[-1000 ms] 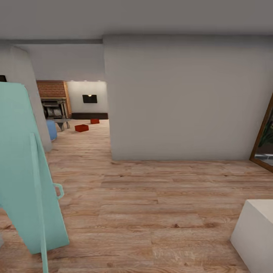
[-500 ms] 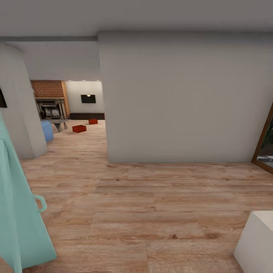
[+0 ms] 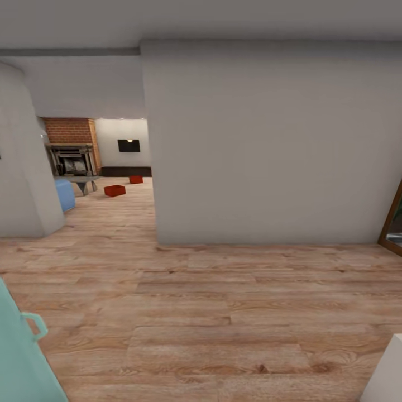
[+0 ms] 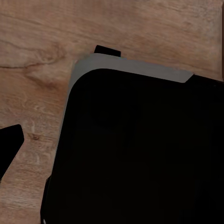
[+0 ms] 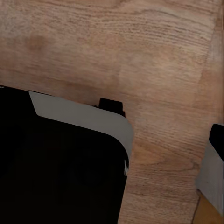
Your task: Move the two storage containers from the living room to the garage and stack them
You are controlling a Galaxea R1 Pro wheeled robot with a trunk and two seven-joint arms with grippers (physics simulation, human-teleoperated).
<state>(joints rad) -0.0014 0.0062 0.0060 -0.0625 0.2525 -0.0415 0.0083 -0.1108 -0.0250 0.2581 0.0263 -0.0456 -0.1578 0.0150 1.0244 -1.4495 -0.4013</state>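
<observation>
Though they are far off and small in the head view, the two storage containers sit on the light plank floor (image 3: 223, 312) of the living room, seen through the opening left of the big white wall (image 3: 268, 145): the nearer container (image 3: 114, 190) out on open planks, the farther container (image 3: 135, 180) close to the dark low unit under the wall TV (image 3: 129, 145). They lie near each other but apart. Being plain open boxes with flared walls, they would likely be light and stiff; a rim wall looks the sensible place to pinch, or both arms could press opposite sides. Their insides cannot be made out at this range. Left of them stand the brick fireplace (image 3: 71, 149), a grey table (image 3: 84, 181) and a blue sofa (image 3: 64, 194), the sofa partly cut off by a white pillar (image 3: 22, 167). A teal door (image 3: 22, 357) crosses the near left corner. Both wrist views look down on planks and the robot's dark base (image 4: 140, 149); whether the left or right gripper is spread or closed, I cannot tell.
</observation>
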